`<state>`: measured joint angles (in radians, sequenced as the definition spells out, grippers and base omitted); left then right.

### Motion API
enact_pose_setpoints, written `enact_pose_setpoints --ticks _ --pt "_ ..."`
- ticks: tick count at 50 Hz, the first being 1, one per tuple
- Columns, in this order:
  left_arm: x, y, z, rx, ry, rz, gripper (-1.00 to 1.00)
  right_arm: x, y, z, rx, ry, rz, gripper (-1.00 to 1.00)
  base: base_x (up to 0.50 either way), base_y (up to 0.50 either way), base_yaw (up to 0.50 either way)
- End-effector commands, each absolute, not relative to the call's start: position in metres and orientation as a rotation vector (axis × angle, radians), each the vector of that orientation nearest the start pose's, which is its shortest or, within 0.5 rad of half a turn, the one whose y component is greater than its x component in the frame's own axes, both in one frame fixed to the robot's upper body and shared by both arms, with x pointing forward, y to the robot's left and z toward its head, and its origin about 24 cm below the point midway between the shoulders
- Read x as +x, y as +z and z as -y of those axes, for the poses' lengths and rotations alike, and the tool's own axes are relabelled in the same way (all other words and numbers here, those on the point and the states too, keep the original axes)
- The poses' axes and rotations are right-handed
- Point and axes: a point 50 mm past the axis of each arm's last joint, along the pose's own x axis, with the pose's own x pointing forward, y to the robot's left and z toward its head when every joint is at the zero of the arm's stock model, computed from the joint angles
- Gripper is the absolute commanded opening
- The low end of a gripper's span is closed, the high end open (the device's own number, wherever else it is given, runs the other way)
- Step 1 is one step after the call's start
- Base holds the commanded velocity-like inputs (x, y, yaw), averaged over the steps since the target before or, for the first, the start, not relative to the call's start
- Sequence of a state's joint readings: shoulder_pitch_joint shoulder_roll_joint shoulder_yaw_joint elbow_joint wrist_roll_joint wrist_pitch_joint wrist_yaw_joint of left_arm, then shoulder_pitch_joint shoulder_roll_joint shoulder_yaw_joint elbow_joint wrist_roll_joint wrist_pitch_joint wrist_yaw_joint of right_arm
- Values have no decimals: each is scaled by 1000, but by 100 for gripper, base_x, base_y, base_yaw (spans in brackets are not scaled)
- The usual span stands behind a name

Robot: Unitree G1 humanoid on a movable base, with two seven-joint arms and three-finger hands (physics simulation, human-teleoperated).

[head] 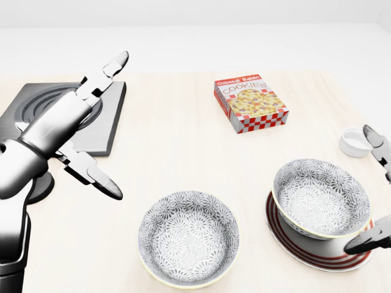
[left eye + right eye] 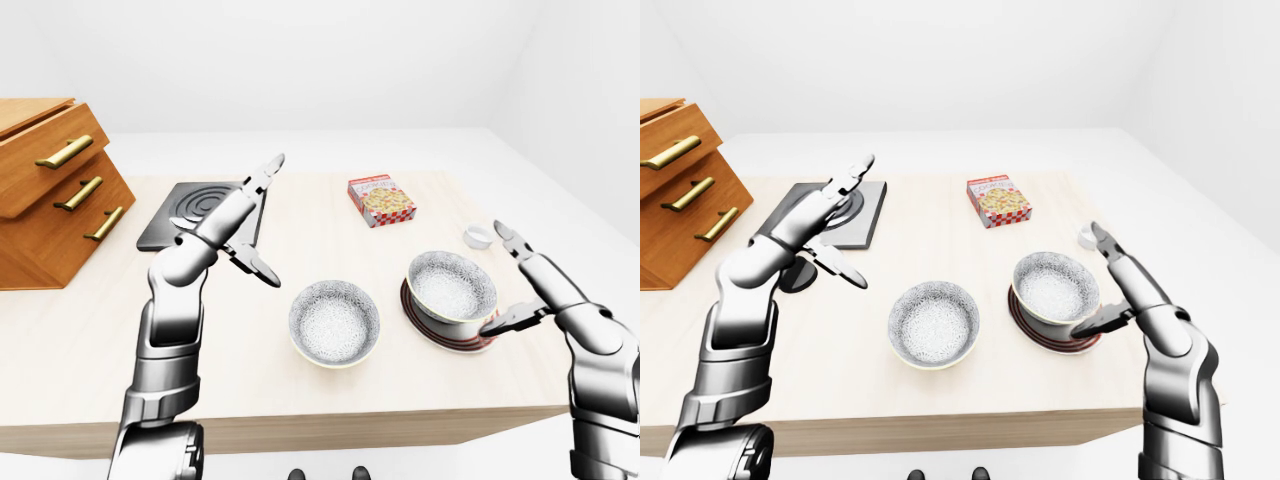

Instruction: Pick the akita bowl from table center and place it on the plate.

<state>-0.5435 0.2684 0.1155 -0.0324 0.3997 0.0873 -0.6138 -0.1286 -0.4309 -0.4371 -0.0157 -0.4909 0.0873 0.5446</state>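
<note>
right grey-and-white floral ceramic bowl [image 1: 321, 198], pale yellow rim; beneath it a white round plate [image 1: 305, 255] with red rings; far cardboard cookie box [image 1: 251, 104], red-and-white checks; pale wood table [image 1: 171, 152].

An akita bowl [image 1: 321, 198] sits upright and empty on a plate [image 1: 278, 223] at the lower right of the head view, on a pale wooden desk [image 1: 183, 152]. The bowl is deep and round, its inside covered in a fine grey floral pattern, with a thin pale yellow rim. The flat plate has red and white rings, which show at the bowl's left and bottom.
</note>
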Motion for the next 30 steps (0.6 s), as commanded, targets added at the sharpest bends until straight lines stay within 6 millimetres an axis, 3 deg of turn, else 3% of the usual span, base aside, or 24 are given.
enact_pose_setpoints --ticks 1,6,11,15,22,30 --pt "319 197 -165 716 -396 325 100 228 191 252 -873 100 235 100 0 0 0" --pt "312 206 -165 711 -388 378 100 220 215 225 -860 129 418 100 0 0 0" --pt "304 205 -165 668 -384 409 100 229 238 198 -775 130 621 100 0 0 0" --pt "293 221 -163 592 -365 519 100 240 252 175 -626 110 755 100 0 0 0" --pt "291 233 -169 520 -322 586 100 266 246 162 -432 76 749 100 0 0 0" --pt "291 224 -169 468 -330 565 100 268 233 158 -328 82 712 100 0 0 0"
